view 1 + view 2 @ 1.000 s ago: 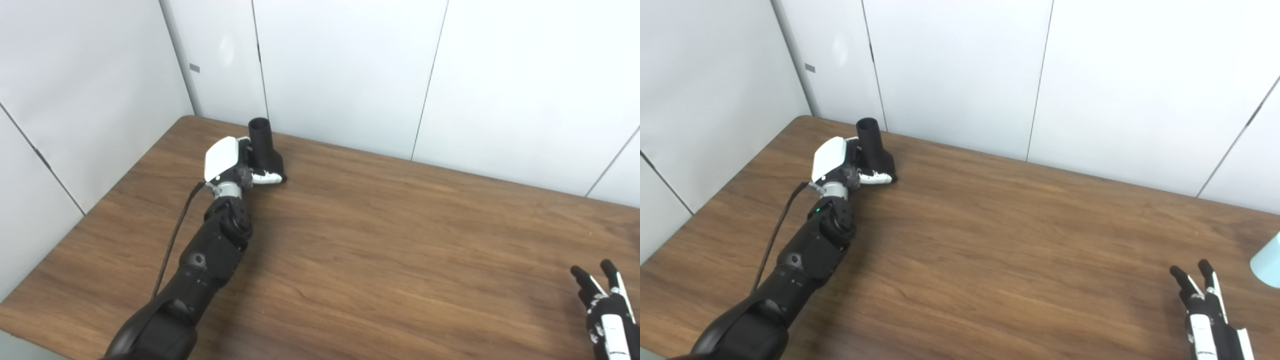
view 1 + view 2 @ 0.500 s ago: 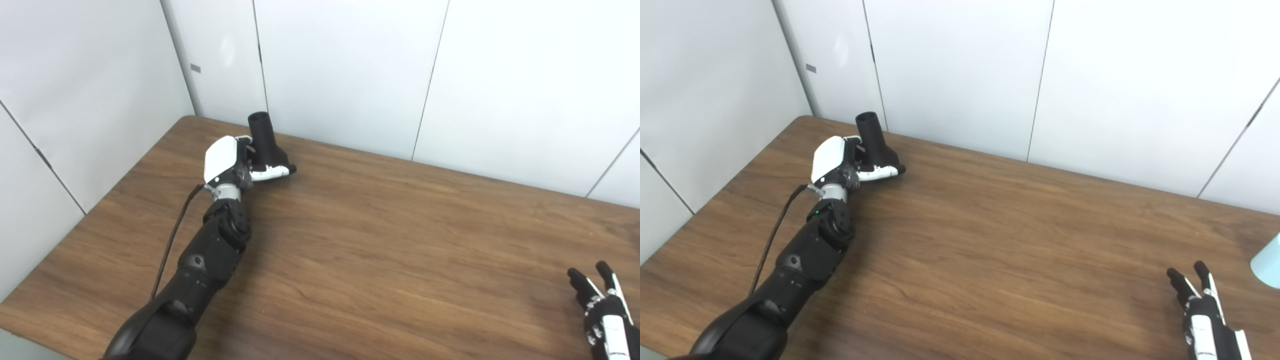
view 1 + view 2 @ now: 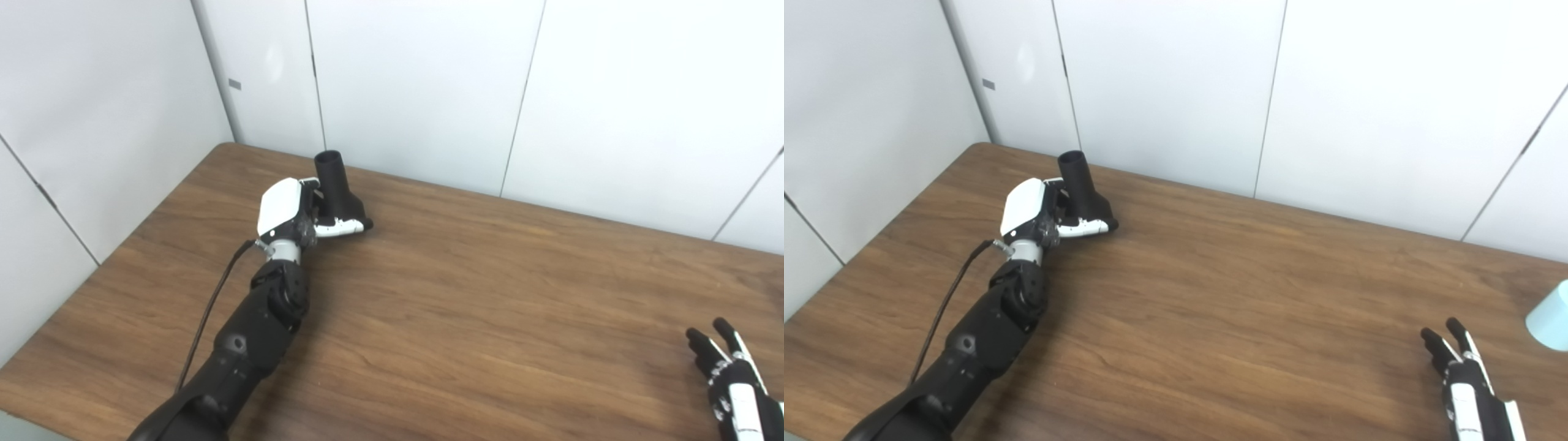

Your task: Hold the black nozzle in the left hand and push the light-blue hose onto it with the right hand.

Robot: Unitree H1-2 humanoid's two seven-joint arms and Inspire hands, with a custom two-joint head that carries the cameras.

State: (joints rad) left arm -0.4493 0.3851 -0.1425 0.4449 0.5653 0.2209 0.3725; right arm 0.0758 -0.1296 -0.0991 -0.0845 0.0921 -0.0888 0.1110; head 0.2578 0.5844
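We see the left robot hand (image 3: 294, 211) grasping the black nozzle (image 3: 338, 193) near the far left of the wooden surface (image 3: 459, 306), its round mouth upward. The right robot hand (image 3: 1467, 380) rests released, fingers spread, near the light-blue hose (image 3: 1549, 315) at the right edge.

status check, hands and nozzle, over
Left hand shut on black nozzle, round opening up. Right hand open, holding nothing. Light-blue hose at right edge of right eye view, untouched. Nothing on the table between them.

head pair, side by side | high, facing down-forward | shared: table (image 3: 465, 318), wall (image 3: 416, 79)
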